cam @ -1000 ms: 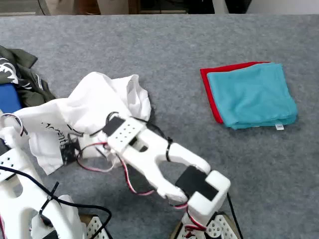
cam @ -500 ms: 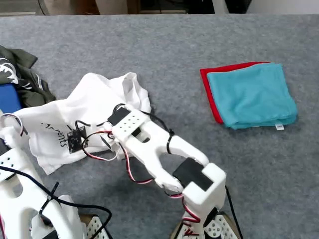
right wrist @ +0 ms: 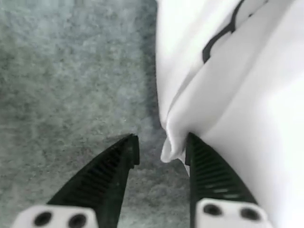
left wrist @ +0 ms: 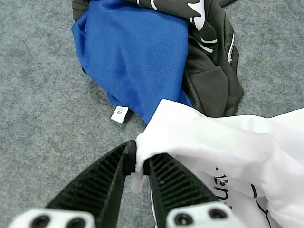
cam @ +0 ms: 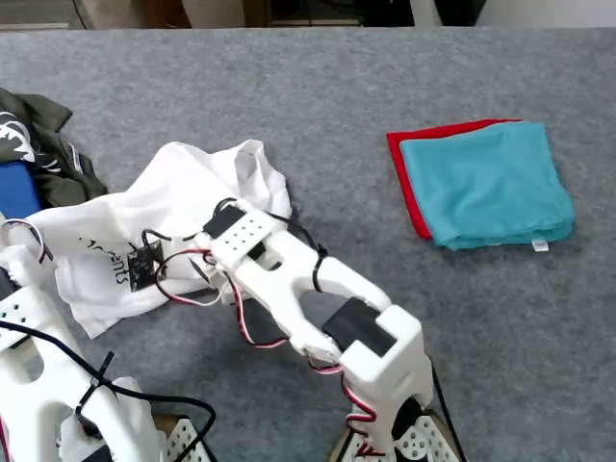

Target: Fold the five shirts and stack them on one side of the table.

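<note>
Left gripper (left wrist: 135, 159) is clamped tight on a corner of the white shirt (left wrist: 213, 142), with the cloth pinched right between the two black fingers. Right gripper (right wrist: 160, 141) has its fingers spread. A folded edge of the same shirt sits in the gap, pressed up against one finger, while the other finger hangs over bare grey table (right wrist: 71, 71).

The shirt itself is a crumpled heap on the left half of the table. The blue shirt (left wrist: 137, 52) and the dark shirt (left wrist: 209, 61) are bunched up just past the pinched corner. The folded teal cloth (cam: 486, 183) lies on the red cloth (cam: 402, 144), well apart on the other side.

Compared to a second ago, the right arm's wrist has crept a bit farther up over the shirt and its elbow has swung left. More of the shirt's black lettering is showing. The folded pair hasn't budged.
</note>
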Robot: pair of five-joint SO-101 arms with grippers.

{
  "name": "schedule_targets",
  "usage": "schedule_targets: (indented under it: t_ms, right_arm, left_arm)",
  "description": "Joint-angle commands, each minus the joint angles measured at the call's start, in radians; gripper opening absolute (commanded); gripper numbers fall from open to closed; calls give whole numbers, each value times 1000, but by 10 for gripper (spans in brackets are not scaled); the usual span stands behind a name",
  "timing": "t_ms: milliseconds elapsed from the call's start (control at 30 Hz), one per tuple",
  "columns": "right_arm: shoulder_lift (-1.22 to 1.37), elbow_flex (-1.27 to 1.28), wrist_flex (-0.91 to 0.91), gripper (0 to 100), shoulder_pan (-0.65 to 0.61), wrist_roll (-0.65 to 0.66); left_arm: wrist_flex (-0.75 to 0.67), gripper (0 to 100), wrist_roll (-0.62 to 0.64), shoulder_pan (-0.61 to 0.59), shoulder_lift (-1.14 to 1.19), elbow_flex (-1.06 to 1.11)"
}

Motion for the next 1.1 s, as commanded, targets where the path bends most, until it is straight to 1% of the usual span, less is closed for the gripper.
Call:
schedule_targets:
  t_ms: [0,67,133,233,400,633,800,1000,1067]
  right_arm:
    - [15,-50,-20,112,42,-15]
    - [24,-70,-21,48,70,-17]
    - [42,-96,-21,19,96,-17]
    - [61,-128,-18,18,120,-17]
    - [73,-193,57,15,122,-17]
    - [74,-390,258,2,125,-9]
    - [73,-507,367,2,125,-5]
    - [73,-542,463,3,140,92]
    - [73,-541,485,3,153,124]
  left_arm:
    - [6,19,-2,-6,1,-26]
    - [6,19,-2,-8,1,-26]
    - [6,19,-2,-8,1,-26]
    - [6,19,-2,-8,1,-26]
    - [6,19,-2,-8,1,-26]
    - [6,19,-2,-9,1,-31]
    - [6,19,-3,-9,1,-35]
    - [6,19,-5,-32,1,-35]
    - [6,19,-29,-44,1,-35]
